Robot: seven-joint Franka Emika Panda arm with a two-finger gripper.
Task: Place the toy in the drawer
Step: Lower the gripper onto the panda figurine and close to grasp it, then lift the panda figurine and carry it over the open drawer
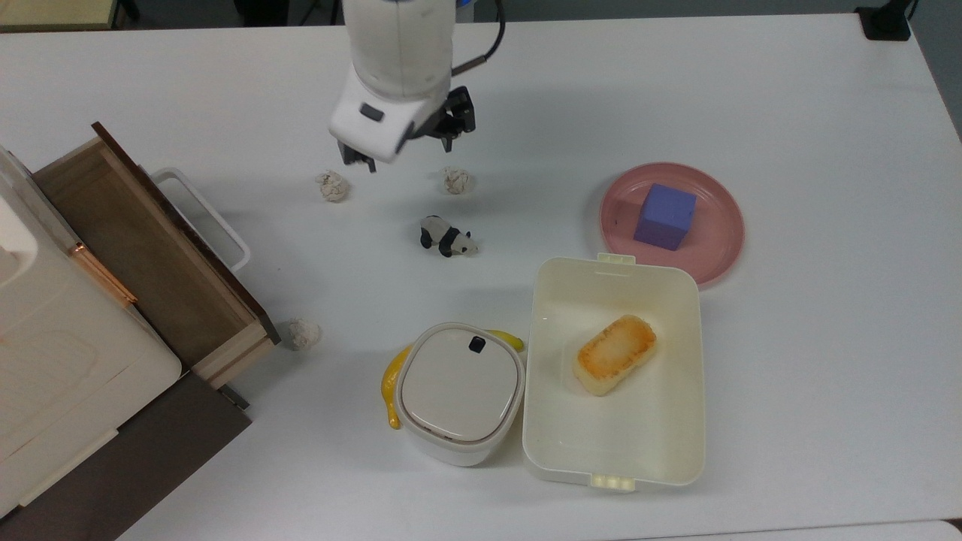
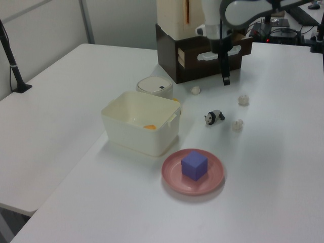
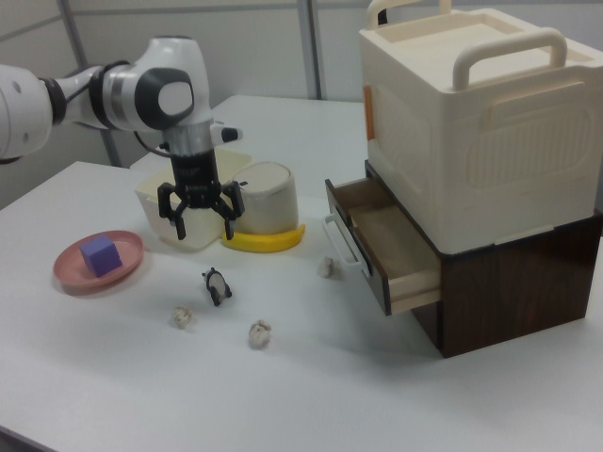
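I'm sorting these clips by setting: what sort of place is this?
Probably a robotics lab: a robot arm over a white table of props, a toy panda and purple cube, with office partitions behind.

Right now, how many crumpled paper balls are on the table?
3: one paper ball and another beyond the panda, and a third beside the open drawer.

My white arm reaches in from the right view's left, wrist bent straight down, my black gripper [image 3: 202, 217] hanging with fingers spread apart.
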